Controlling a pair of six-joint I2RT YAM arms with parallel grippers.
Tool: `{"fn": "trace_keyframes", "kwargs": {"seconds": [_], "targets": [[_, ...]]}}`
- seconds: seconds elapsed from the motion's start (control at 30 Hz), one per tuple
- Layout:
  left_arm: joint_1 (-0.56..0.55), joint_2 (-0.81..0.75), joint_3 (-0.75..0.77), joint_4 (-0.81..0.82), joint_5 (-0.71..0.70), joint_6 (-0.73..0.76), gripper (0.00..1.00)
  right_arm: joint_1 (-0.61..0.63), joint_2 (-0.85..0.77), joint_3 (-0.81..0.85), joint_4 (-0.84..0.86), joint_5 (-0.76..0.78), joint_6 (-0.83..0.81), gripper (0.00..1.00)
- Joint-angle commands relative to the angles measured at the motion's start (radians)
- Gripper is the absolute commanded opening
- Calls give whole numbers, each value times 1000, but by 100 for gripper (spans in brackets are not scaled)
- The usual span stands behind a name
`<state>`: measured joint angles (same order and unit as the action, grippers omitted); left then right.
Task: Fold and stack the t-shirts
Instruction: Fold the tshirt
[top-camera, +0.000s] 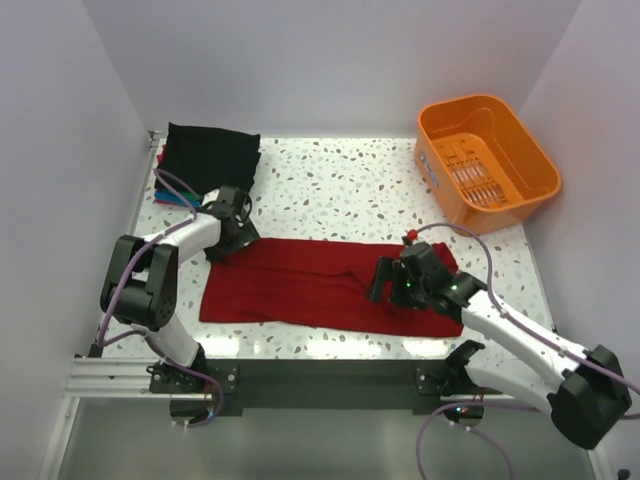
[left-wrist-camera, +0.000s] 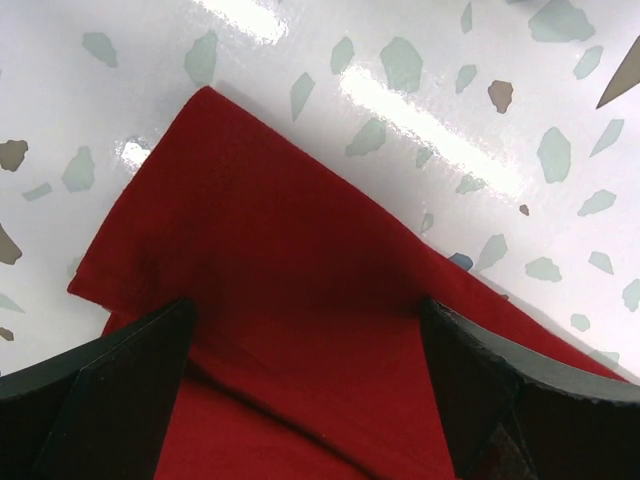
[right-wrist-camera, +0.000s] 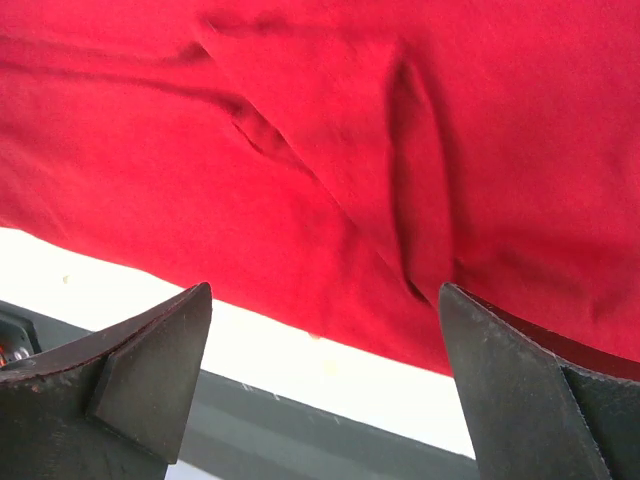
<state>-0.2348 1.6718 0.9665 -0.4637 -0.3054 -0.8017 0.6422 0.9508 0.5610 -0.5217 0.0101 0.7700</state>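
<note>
Dark red shirt (top-camera: 300, 285) awaiting its next fold: my left hand (top-camera: 232, 218) hovers wide open over the far left corner, fingers (left-wrist-camera: 120, 390) straddling the cloth but gripping nothing. My right hand (top-camera: 398, 282) hangs just as open above the shirt's right end, by the front hem.

The shirt lies as a long band across the middle of the worktop (top-camera: 350, 185), with a few creases under the right hand. The step, I judge, is to fold the band end over end. Each hand should close on every layer at its corner, lift low and carry evenly so the edges meet square.

The front hem lies close to the worktop's near edge, so the right hand has little room to dip there. Behind the left hand, the stack of folded shirts (top-camera: 208, 160), black on top, sits in the far left corner. The orange basket (top-camera: 487, 160) stands well apart at far right, with speckled worktop showing between them.
</note>
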Motion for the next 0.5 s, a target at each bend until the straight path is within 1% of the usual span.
{"fn": "trace_keyframes", "kwargs": {"seconds": [0.0, 0.1, 0.17, 0.2, 0.3, 0.4, 0.47], "targets": [[11, -1, 3, 22, -31, 12, 100, 1, 126, 94, 133, -6, -69, 99], [15, -1, -6, 20, -35, 10, 100, 1, 284, 171, 190, 51, -123, 98], [17, -6, -11, 20, -34, 7, 100, -1, 347, 226, 190, 91, -152, 99], [18, -7, -11, 19, -35, 7, 100, -1, 405, 238, 189, 105, -158, 98], [20, -12, -12, 16, -41, 4, 100, -1, 469, 264, 192, 145, -164, 95], [20, -17, -14, 16, -40, 1, 100, -1, 494, 270, 190, 182, -169, 92], [20, -18, -12, 14, -40, 1, 100, -1, 508, 270, 196, 188, -175, 88]]}}
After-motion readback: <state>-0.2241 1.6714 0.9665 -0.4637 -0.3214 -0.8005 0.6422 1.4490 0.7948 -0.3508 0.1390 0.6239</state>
